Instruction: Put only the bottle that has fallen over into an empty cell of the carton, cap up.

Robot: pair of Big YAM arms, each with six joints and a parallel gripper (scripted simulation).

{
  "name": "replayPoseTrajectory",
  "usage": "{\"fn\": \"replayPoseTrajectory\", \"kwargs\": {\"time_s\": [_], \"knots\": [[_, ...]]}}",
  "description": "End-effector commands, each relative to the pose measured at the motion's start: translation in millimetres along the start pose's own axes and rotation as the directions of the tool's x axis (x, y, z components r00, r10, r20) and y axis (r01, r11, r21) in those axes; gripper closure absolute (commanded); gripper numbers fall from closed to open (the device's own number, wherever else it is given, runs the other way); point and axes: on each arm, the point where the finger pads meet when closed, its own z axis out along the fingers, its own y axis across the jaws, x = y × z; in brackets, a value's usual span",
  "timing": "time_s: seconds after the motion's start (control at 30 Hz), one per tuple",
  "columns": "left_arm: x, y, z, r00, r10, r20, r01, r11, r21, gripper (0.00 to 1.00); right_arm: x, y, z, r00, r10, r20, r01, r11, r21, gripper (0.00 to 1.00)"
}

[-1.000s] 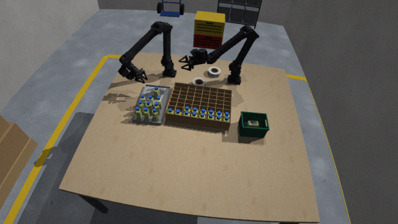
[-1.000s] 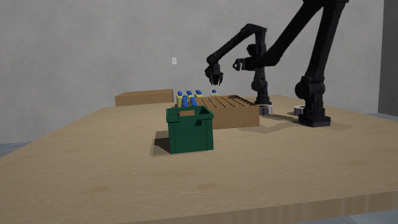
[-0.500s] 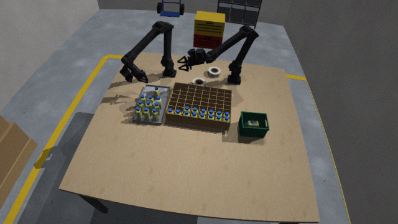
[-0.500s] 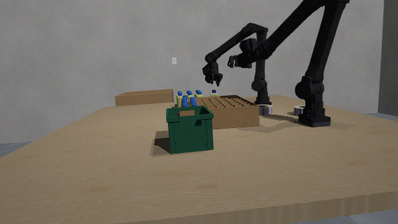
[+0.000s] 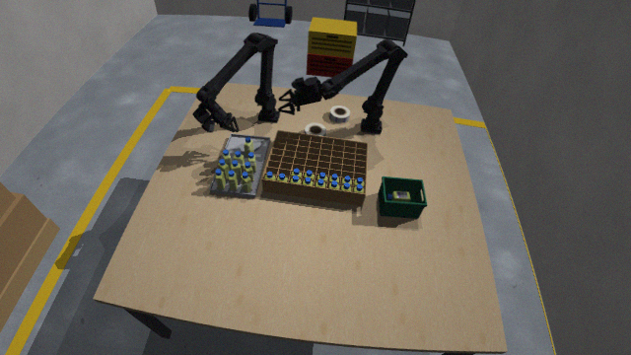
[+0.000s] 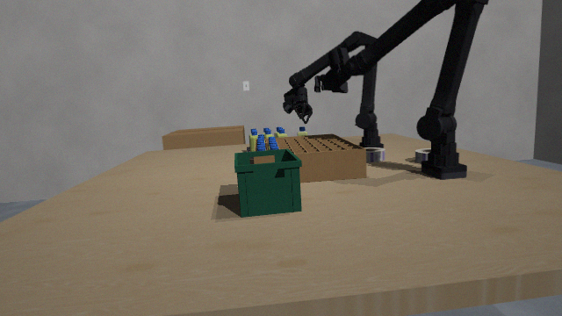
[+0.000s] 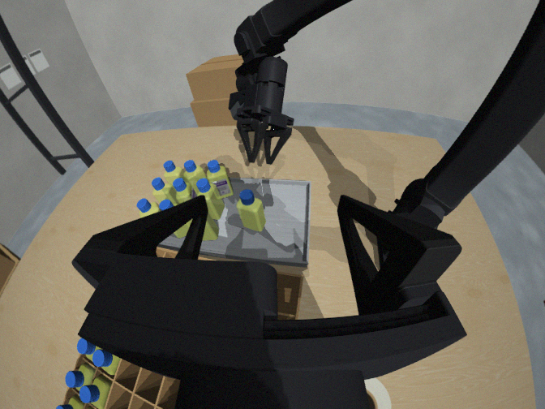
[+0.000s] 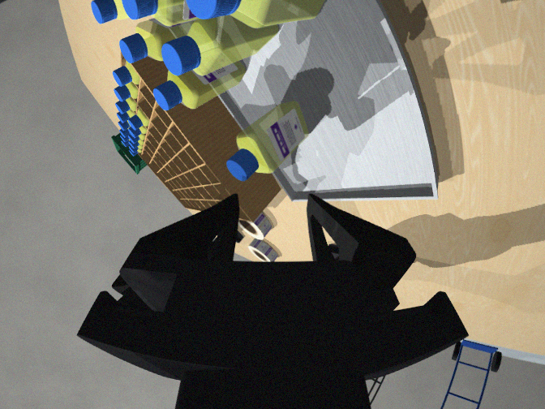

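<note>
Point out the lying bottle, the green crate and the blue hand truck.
lying bottle (image 5: 401, 195): top view, labelled body.
green crate (image 5: 400, 210) (image 6: 271, 190) (image 8: 138, 168): top, exterior and right wrist views, outer wall.
blue hand truck (image 5: 269, 23) (image 8: 478, 346): top and right wrist views, foot plate.
</note>
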Motion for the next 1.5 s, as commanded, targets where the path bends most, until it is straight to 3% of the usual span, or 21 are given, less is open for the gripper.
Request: {"fn": "replayPoseTrajectory", "kwargs": {"time_s": [0.0,0.2,0.37,0.7,0.77,0.93,1.27,1.33,1.47], "knots": [[-46.0,30.5,12.1,0.998,0.06,0.004,-0.061,0.998,0.018,0.0,1.3,13.5,-1.5,0.94,-0.339,0.023,0.338,0.94,0.034,0.49],[-49.5,37.2,15.3,0.997,0.072,-0.021,-0.071,0.996,0.049,0.0,2.7,15.6,2.8,0.881,-0.474,0.014,0.472,0.88,0.056,0.49],[-54.7,47.3,20.3,0.994,0.092,-0.059,-0.086,0.992,0.097,0.0,4.8,18.8,9.3,0.746,-0.666,-0.01,0.664,0.743,0.086,0.49],[-63.0,62.5,27.8,0.986,0.119,-0.114,-0.099,0.98,0.17,0.0,6.0,25.9,16.7,0.462,-0.884,-0.065,0.883,0.453,0.12,0.49],[-63.0,62.5,27.8,0.986,0.119,-0.114,-0.099,0.98,0.17,0.0,6.0,25.9,16.7,0.462,-0.884,-0.065,0.883,0.453,0.12,0.49],[-67.6,71.4,32.2,0.979,0.14,-0.145,-0.108,0.971,0.212,0.0,7.7,29.3,22.5,0.244,-0.963,-0.111,0.965,0.23,0.123,0.49],[-75.0,85.3,39.1,0.967,0.17,-0.191,-0.113,0.954,0.279,0.0,8.9,36.8,29.4,-0.116,-0.976,-0.186,0.985,-0.137,0.104,0.49],[-75.0,85.3,39.1,0.967,0.17,-0.191,-0.113,0.954,0.279,0.0,8.9,36.8,29.4,-0.116,-0.976,-0.186,0.985,-0.137,0.104,0.49],[-78.5,93.3,43.0,0.956,0.2,-0.217,-0.124,0.939,0.32,0.0,10.2,39.9,33.4,-0.298,-0.928,-0.222,0.944,-0.321,0.078,0.49]]}}
